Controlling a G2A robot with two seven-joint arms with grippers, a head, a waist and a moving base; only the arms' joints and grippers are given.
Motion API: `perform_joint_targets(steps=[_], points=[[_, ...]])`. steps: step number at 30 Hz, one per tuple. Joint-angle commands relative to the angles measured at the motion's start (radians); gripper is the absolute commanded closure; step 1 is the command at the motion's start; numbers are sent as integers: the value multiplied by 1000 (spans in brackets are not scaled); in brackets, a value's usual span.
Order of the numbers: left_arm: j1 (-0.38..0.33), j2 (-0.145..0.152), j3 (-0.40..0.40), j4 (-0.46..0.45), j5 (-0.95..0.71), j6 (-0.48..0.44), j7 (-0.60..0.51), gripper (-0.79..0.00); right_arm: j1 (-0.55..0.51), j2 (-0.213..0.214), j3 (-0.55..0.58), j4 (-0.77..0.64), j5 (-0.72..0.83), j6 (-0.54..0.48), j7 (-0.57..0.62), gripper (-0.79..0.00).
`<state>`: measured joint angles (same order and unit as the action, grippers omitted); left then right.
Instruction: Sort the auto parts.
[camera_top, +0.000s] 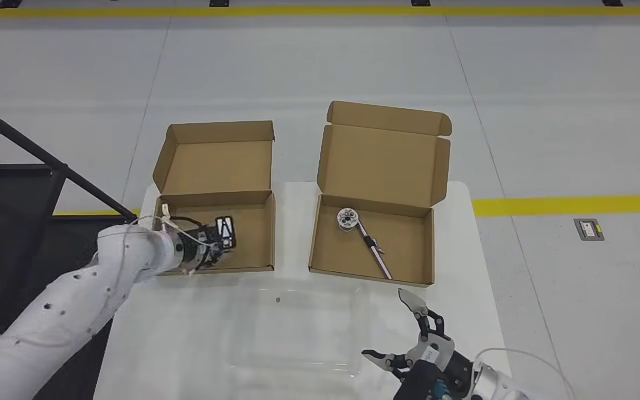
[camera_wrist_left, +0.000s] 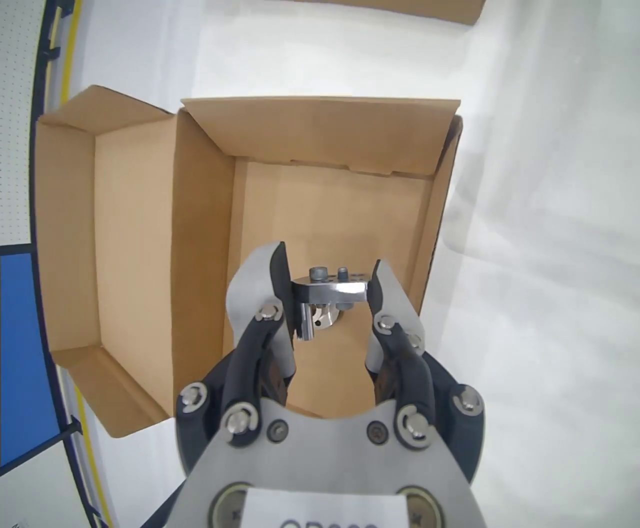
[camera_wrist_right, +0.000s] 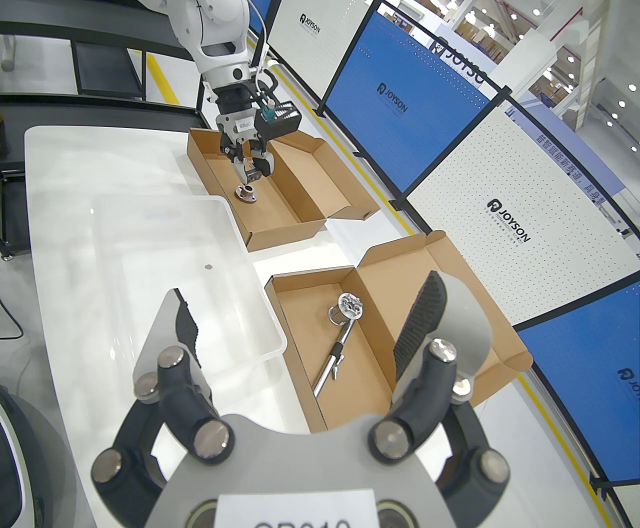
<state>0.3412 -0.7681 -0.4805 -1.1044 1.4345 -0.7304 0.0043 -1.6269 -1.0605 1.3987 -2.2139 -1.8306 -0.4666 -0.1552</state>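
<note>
Clamping a metal part (camera_wrist_left: 330, 292) above a cardboard box (camera_wrist_left: 205, 200), left tool (camera_wrist_left: 327, 280) (right tool (camera_wrist_right: 306, 287) gaping)

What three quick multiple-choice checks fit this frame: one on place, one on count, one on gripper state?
1. Where does the long metal rod lie?
A) left cardboard box
B) right cardboard box
C) clear tray

2. How many cardboard boxes stand on the table?
A) one
B) two
C) three

3. How is the right gripper?
A) open, empty
B) shut on the rod
C) shut on the tray rim

Key:
1 B: the rod rests on that box's floor.
2 B: just the left cardboard box and right cardboard box, behind the clear tray.
3 A: its fingers are spread with nothing between them.
</note>
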Motion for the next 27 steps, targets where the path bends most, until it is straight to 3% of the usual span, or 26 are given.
perform_joint_targets(steps=[1, 6, 12, 13, 16, 17, 21, 27], points=[[-23, -36, 26, 70, 4, -20, 14, 0, 0, 0, 0, 0, 0, 0, 0, -785], [-72, -115, 75, 202, 32, -44, 57, 0, 0, 0, 0, 0, 0, 0, 0, -785], [-101, -188, 109, 337, 69, -18, 119, 0, 0, 0, 0, 0, 0, 0, 0, -785], [-105, -199, 112, 356, 70, -19, 127, -40, 0, 0, 0, 0, 0, 0, 0, -785], [-117, -228, 122, 406, 82, -24, 148, -292, 0, 0, 0, 0, 0, 0, 0, -785], [-121, -236, 124, 419, 85, -27, 158, -323, 0, 0, 0, 0, 0, 0, 0, -785], [-134, -262, 130, 463, 103, -41, 201, -302, 0, 0, 0, 0, 0, 0, 0, -785], [-148, -285, 132, 509, 139, -47, 247, -336, 0, 0, 0, 0, 0, 0, 0, -785]])
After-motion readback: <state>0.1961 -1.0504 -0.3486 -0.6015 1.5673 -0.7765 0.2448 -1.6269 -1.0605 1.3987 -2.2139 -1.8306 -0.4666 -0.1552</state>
